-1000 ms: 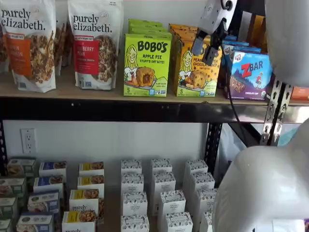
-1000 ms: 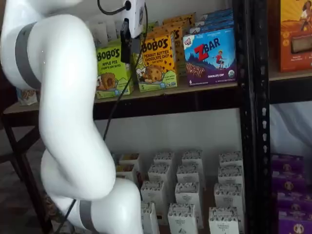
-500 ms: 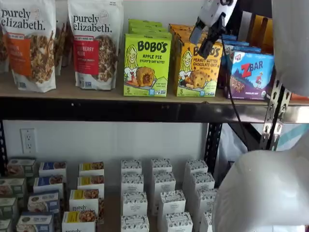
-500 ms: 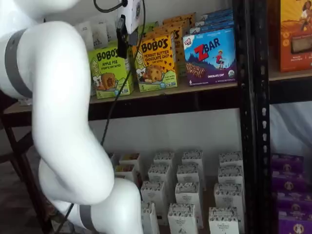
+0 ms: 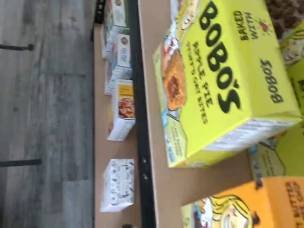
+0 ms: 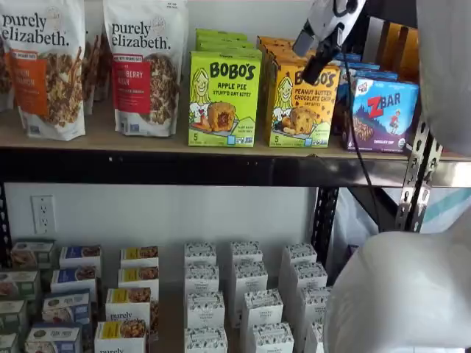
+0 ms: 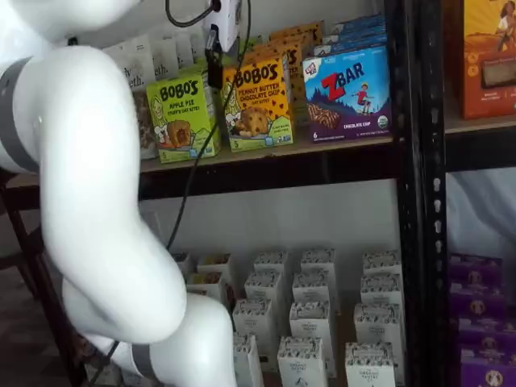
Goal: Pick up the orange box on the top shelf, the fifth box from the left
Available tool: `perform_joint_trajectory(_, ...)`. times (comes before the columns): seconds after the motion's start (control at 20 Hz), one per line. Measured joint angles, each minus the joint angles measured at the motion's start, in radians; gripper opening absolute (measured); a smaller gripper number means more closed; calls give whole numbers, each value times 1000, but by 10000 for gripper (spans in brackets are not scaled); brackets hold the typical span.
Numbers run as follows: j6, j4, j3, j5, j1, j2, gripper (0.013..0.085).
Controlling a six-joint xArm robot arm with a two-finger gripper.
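The orange box (image 6: 302, 110) stands upright on the top shelf (image 6: 147, 140), between a lime-green Bobo's Apple Pie box (image 6: 224, 95) and a blue ZBar box (image 6: 383, 114). Both shelf views show it (image 7: 258, 105). My gripper (image 6: 304, 65) hangs in front of the orange box's upper edge, tilted, with a gap between its two black fingers and nothing in them. In a shelf view it (image 7: 214, 68) shows side-on, just left of that box's top corner. The wrist view shows the lime-green box (image 5: 223, 80) up close and a corner of the orange box (image 5: 247, 204).
Two purely elizabeth granola bags (image 6: 143, 66) stand at the shelf's left. More boxes stand in rows behind the front ones. A black upright (image 7: 407, 161) stands right of the ZBar box (image 7: 348, 93). Many small white boxes (image 6: 246, 294) fill the lower shelf. My white arm (image 7: 97, 201) blocks much of the view.
The gripper has risen slightly, near the orange box's upper edge. The arm's white links have shifted in both shelf views.
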Motion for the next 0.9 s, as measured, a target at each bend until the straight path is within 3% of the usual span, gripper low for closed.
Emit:
perform_joint_trajectory(0.3,-47,28,8,-41,-47,7,850)
perform_joint_trajectory(0.5,-60,42,4,-79,-57,20,850)
perform_joint_trajectory(0.7,-61,21,-20,-97,-48,52,850)
perform_joint_trajectory(0.9,-64,-23,-75,-45,-43,110,850)
